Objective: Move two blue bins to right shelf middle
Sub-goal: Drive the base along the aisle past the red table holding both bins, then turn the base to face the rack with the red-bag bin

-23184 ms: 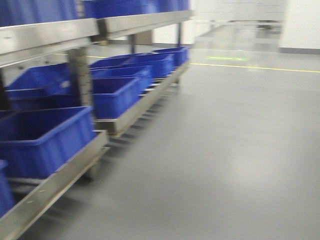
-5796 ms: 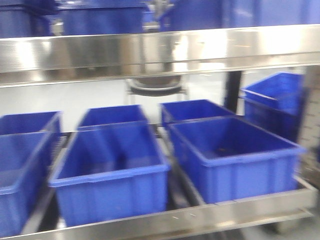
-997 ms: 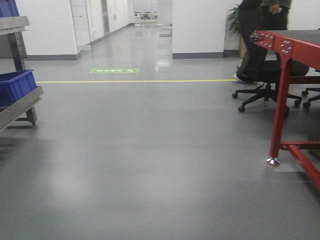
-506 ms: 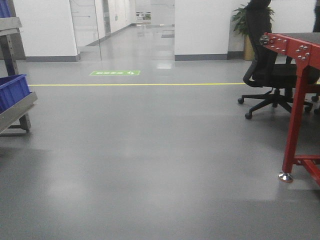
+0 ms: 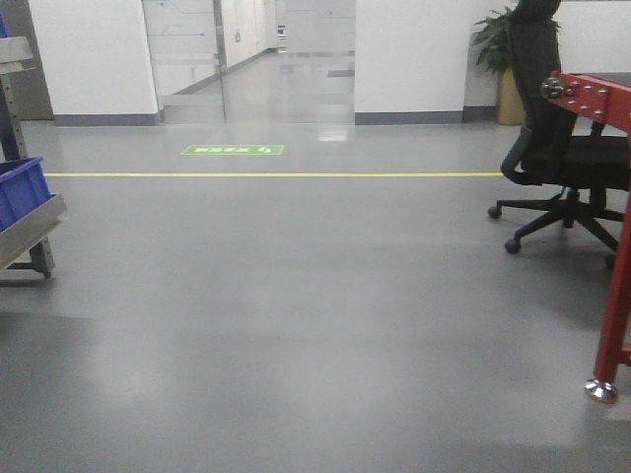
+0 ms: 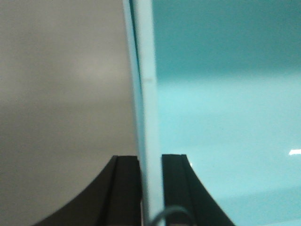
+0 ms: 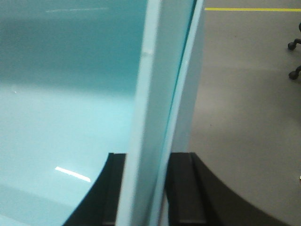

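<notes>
Where the left gripper [image 6: 150, 162] meets the blue bin [image 6: 225, 117], its two black fingers [image 6: 124, 188] stand one on each side of the pale upright side wall [image 6: 146, 70] and press against it, so that hand is clamped on the bin. The bin's hollow opens at 3 o'clock from the grip, and bare grey floor [image 6: 61, 94] lies at 9 o'clock. On the other side the right gripper [image 7: 148, 157] pinches a wall the same way, a dark finger touching each face, with the bin's inside at 9 o'clock of it and floor at 3 o'clock. The edge there looks doubled, and I cannot tell whether it is one bin or two nested. Ahead of the robot the floor runs out open. At 9 o'clock the end of a metal rack [image 5: 30, 225] carries another blue bin [image 5: 20, 187], and at 3 o'clock a red table leg [image 5: 616, 296] stands on its foot. Farther off, near 2 o'clock, a black office chair [image 5: 557, 148] sits just behind the table's corner. A yellow line [image 5: 276, 174] crosses the floor from side to side, with a green floor sign [image 5: 233, 150] just beyond it at 11 o'clock. Farthest back are white walls, a glass door [image 5: 187, 49] at 11 o'clock and a potted plant [image 5: 493, 39] at 1 o'clock behind the chair.
</notes>
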You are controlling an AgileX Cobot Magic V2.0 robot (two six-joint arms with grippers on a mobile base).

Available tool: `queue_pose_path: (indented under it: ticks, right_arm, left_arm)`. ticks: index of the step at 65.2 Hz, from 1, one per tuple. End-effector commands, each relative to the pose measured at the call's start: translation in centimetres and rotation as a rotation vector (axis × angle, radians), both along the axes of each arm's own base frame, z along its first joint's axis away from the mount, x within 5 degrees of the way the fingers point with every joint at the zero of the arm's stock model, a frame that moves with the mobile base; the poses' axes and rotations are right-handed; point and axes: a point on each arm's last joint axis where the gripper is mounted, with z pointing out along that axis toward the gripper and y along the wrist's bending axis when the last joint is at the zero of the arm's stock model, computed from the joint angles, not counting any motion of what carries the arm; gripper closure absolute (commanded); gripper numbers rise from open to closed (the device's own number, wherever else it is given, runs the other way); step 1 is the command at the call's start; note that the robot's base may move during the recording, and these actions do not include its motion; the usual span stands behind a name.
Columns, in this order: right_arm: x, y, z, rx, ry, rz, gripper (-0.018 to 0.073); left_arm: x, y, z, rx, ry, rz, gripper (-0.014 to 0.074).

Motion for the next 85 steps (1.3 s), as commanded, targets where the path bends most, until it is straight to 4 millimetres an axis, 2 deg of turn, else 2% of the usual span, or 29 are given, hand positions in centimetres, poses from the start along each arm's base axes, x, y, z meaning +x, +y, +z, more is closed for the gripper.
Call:
queue_pose_path:
  ticks: [1, 85]
  right_arm:
    - [-0.64, 0.20, 1.92, 0.079, -0.108, 0.018, 0.0712]
    - [-0.64, 0.20, 1.92, 0.079, -0.108, 0.018, 0.0712]
  left_arm:
    - [-0.51, -0.19, 1.86, -0.041, -0.120, -0.012, 0.0707]
    - [-0.44, -0.20, 1.79, -0.039, -0.119, -0.011, 0.0707]
